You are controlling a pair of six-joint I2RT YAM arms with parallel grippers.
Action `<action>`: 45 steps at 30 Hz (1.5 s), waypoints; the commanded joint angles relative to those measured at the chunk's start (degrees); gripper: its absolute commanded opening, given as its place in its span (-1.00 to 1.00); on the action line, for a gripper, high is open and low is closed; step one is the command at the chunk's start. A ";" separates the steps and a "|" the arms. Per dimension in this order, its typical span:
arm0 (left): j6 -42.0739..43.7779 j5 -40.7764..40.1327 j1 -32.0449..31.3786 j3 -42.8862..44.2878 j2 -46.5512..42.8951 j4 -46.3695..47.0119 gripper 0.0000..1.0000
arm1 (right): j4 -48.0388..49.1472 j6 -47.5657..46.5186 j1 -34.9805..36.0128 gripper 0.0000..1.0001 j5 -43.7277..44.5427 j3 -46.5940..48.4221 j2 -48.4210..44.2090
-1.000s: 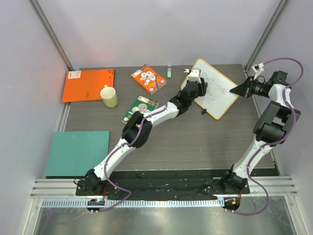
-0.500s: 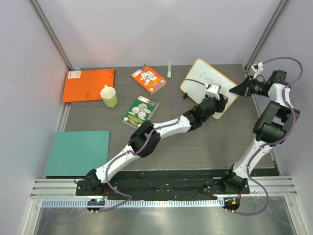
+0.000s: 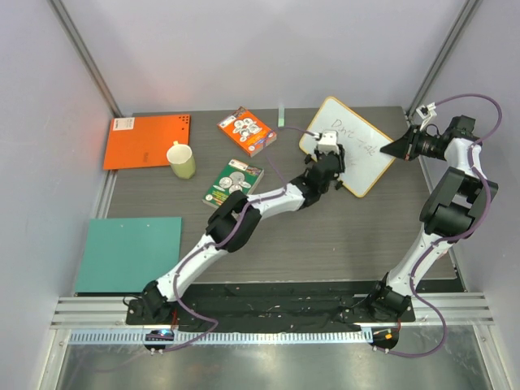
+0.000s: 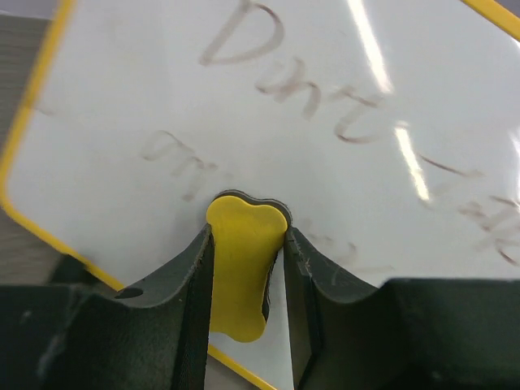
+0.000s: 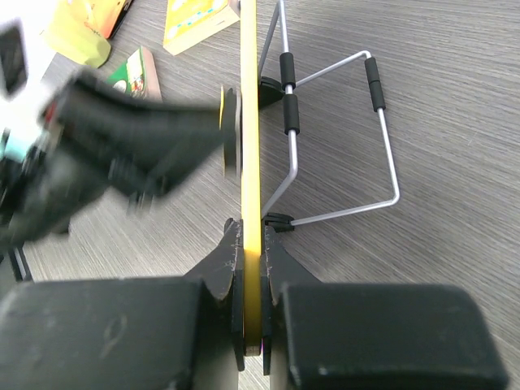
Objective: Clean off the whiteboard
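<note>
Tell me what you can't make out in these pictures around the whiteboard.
- Writing on the whiteboard: smeared in the left wrist view, too small in the top view; unreadable past "Dont".
- Board's lower left part, top view: covered by the left end effector.
- Wiping face of the yellow eraser, left wrist view: turned toward the board.
- That end effector, right wrist view: motion-blurred.

The overhead camera hangs above and behind the arm bases, looking down and forward over the whole surface (image 3: 341,236) from far off. The left wrist camera peers out along the left pincer (image 4: 248,236), past its yellow eraser (image 4: 244,276), squarely at the whiteboard (image 4: 325,146) face from very close. The right wrist camera sights along the right pincer (image 5: 251,227), edge-on down the board's frame, with the wire stand (image 5: 357,130) to the right. All three views share the whiteboard.
</note>
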 commanded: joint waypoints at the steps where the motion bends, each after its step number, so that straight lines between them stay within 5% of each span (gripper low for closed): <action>1: -0.06 -5.48 4.99 1.73 -2.33 1.43 -1.00 | -6.84 -6.81 3.51 -0.98 12.53 -4.32 1.11; 14: -0.41 8.83 -0.54 7.20 2.07 5.12 -1.00 | -7.11 -7.34 3.51 -0.98 13.05 -5.03 0.49; 22: -1.11 4.56 -4.59 2.37 0.67 5.04 -1.00 | -7.11 -6.90 3.51 -0.98 12.26 -5.03 0.67; 31: 2.49 -5.48 0.07 1.92 -1.10 3.63 -1.00 | -7.02 -6.99 3.51 -0.98 11.82 -5.11 0.31; 45: 0.47 1.52 6.84 11.49 5.93 6.53 -1.00 | -7.63 -8.48 3.42 -0.98 13.40 -5.73 -0.04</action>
